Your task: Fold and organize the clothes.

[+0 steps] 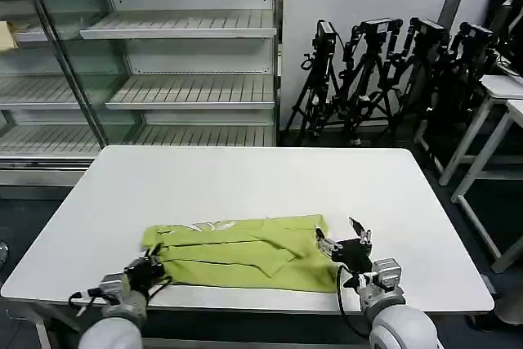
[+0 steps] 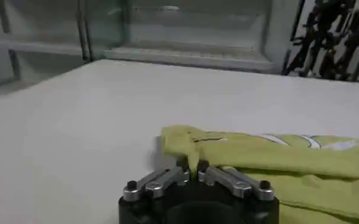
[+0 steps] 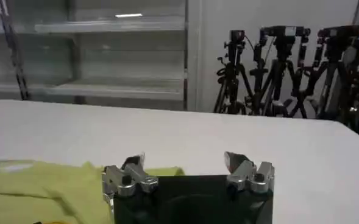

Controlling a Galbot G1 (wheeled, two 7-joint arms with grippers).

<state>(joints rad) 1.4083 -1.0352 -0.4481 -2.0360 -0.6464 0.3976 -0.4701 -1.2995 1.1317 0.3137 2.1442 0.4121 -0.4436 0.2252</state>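
Nearest us, the left gripper [image 2: 194, 172] pinches the shirt [image 1: 245, 252] at the table's [image 1: 245, 177] near edge; the right gripper [image 1: 343, 240] gapes beside it. One-sided pulling may unfold it.

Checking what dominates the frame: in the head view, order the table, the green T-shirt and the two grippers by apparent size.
1. Table
2. Green T-shirt
3. Right gripper and left gripper: both small and look alike, so I won't rank them.
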